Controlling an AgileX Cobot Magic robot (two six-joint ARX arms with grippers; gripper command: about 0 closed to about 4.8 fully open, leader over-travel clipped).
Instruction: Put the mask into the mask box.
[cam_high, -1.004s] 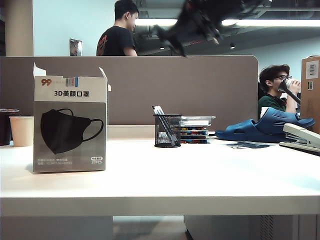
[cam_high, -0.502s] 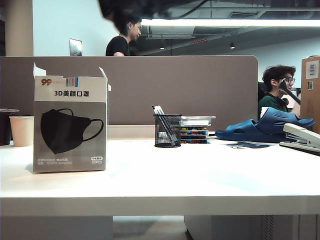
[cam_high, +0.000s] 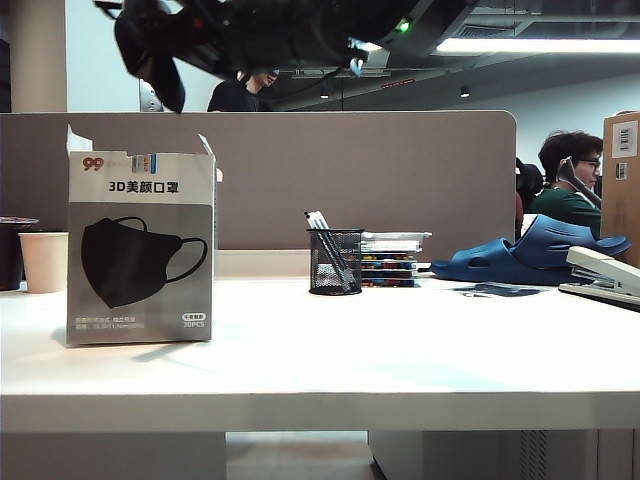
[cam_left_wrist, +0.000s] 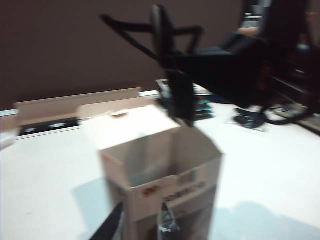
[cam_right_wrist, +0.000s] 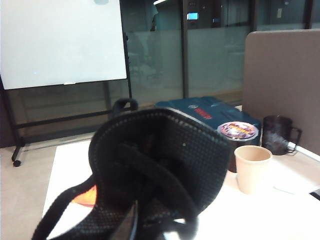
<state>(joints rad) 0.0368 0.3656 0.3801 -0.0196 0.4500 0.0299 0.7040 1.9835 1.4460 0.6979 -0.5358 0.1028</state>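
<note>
The mask box (cam_high: 140, 250) stands upright at the table's left with its top flaps open; its open top (cam_left_wrist: 150, 155) also shows in the left wrist view. My right gripper (cam_high: 150, 50) has reached across and hangs above the box. It is shut on the mask (cam_right_wrist: 160, 160), black fabric that bulges in front of the fingers. From the left wrist view, the right gripper (cam_left_wrist: 179, 100) comes in level from the right, with the mask over the box's far rim and its loops (cam_left_wrist: 160, 30) sticking up. My left gripper (cam_left_wrist: 141, 224) is open, its fingertips apart in front of the box.
A mesh pen holder (cam_high: 335, 262) and a stack of flat cases (cam_high: 392, 258) stand mid-table. Blue slippers (cam_high: 530, 255), a stapler (cam_high: 605, 275) and a brown carton (cam_high: 620, 180) sit at the right. A paper cup (cam_high: 44, 260) stands left of the box. A grey partition (cam_high: 380, 170) runs behind.
The right arm has swung leftward across the top of the exterior view, from the upper middle to above the mask box, carrying the mask. The box has not moved.
</note>
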